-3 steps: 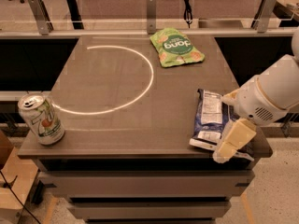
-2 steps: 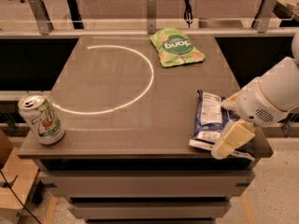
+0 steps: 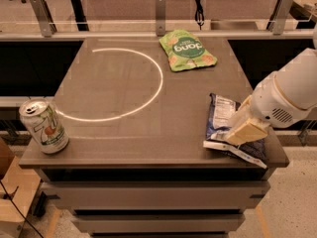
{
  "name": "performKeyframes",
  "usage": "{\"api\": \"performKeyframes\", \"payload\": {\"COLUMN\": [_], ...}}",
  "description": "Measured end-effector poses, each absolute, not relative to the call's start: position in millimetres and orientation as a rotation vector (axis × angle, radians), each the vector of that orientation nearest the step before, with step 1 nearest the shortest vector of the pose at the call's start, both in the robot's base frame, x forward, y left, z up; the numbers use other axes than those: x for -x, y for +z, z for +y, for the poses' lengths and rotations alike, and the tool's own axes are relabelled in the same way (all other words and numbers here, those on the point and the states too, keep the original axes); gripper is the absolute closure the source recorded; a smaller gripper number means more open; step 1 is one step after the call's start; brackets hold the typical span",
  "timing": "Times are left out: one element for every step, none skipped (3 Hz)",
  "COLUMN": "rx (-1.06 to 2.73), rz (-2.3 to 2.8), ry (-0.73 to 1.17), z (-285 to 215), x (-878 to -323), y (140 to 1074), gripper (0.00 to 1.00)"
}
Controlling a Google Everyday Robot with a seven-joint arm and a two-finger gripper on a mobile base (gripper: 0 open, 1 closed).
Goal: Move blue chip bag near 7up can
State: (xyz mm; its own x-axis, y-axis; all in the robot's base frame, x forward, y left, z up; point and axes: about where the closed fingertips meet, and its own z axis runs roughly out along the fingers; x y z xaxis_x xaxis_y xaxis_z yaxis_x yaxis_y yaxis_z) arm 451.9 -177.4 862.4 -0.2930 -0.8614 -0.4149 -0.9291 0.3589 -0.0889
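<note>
Gripper (image 3: 246,130) is down at the front corner of the table (image 3: 124,150), on top of the blue chip bag (image 3: 219,114). The bag lies flat directly under it, with most of it showing on the side toward the table's middle. Grip state: can't tell. 7up can (image 3: 43,127) stands upright well apart from the gripper, at the opposite front corner. Green snack bag (image 3: 187,49) lies far behind the gripper, at the back edge.

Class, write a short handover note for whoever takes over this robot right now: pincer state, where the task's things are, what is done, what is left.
Pincer: low on the blue chip bag at the table's front right corner; grip unconfirmed.
7up can: upright at the front left corner, far from the bag.
Done: pincer is at the bag.
Left: lift it, carry it across, set it beside the can.
</note>
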Motion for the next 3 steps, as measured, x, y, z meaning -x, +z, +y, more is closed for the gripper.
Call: {"api": "performKeyframes", "payload": {"rx": [1.590, 1.642, 1.679], "rz": [2.209, 2.159, 2.064], "ry": [0.201, 0.129, 0.099], "z": [-170.7, -154.8, -131.9], "x": [-455.0, -456.8, -461.7], "y": [877.7, 906.7, 942.5], "gripper": [0.88, 1.00, 1.00]}}
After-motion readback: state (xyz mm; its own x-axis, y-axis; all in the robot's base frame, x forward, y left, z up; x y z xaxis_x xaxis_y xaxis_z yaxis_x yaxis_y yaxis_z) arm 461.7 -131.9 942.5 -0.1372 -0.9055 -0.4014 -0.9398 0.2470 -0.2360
